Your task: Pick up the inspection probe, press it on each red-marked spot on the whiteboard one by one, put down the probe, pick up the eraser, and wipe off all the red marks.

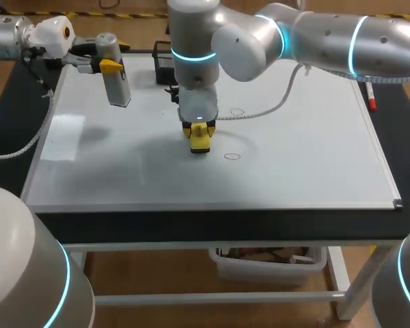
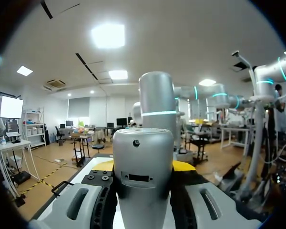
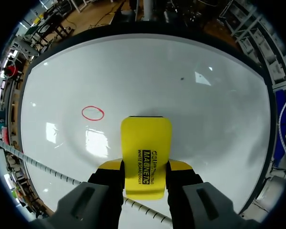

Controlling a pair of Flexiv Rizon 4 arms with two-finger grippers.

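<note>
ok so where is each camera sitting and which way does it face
Head view: fixed above and behind the robot, looking down on the whiteboard; left gripper holds the probe, right gripper the eraser.
Left wrist view: on that wrist, facing out across the room; own fingers around the probe, right arm beyond.
Right wrist view: on that wrist, facing down at the whiteboard; own fingers clamp the eraser.
Shared: head and right wrist views both show eraser and a red mark.

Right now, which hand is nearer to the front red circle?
Right. The right hand, holding the eraser, is just beside the red circle; the left hand holds the probe at the far left corner.
</note>
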